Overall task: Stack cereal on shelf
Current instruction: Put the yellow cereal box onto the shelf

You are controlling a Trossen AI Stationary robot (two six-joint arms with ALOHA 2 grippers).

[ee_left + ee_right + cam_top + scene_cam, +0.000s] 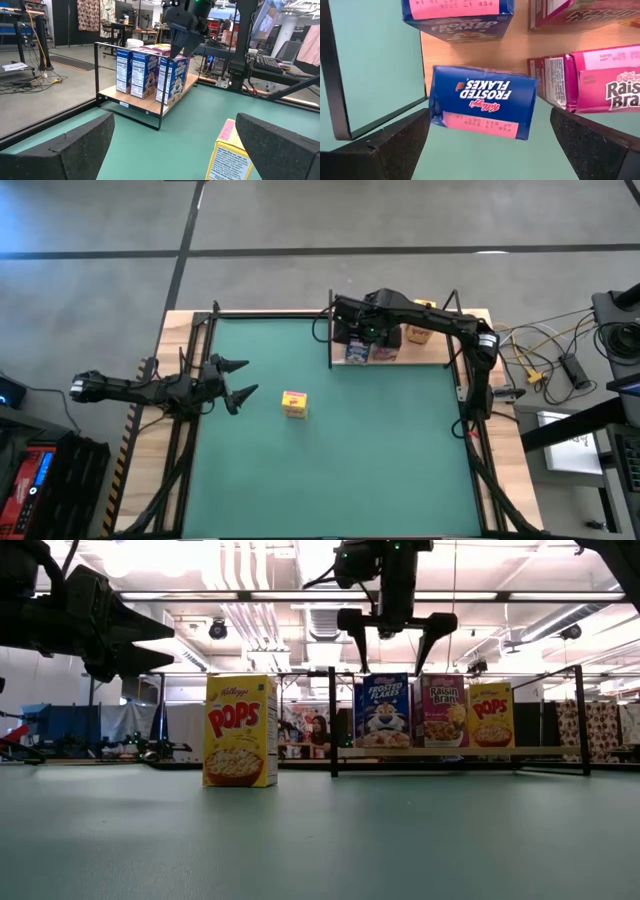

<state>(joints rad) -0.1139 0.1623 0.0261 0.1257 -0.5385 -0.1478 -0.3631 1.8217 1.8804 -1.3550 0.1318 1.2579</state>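
A yellow Pops cereal box (293,404) stands upright on its base on the green mat (330,470), left of centre; it also shows in the low view (240,730). My left gripper (250,376) is open and empty to its left, level with it. The wooden shelf (430,352) at the far right holds several upright boxes: blue Frosted Flakes (381,710), magenta Raisin Bran (443,710) and yellow Pops (491,713). My right gripper (395,650) is open just above the front Frosted Flakes box (482,102), one finger on either side, touching nothing.
Thin black posts (333,720) and rails frame the shelf, one post right beside the blue box. More Frosted Flakes (457,15) and Raisin Bran (600,75) boxes stand behind the front row. The green mat spreads bare toward the near edge.
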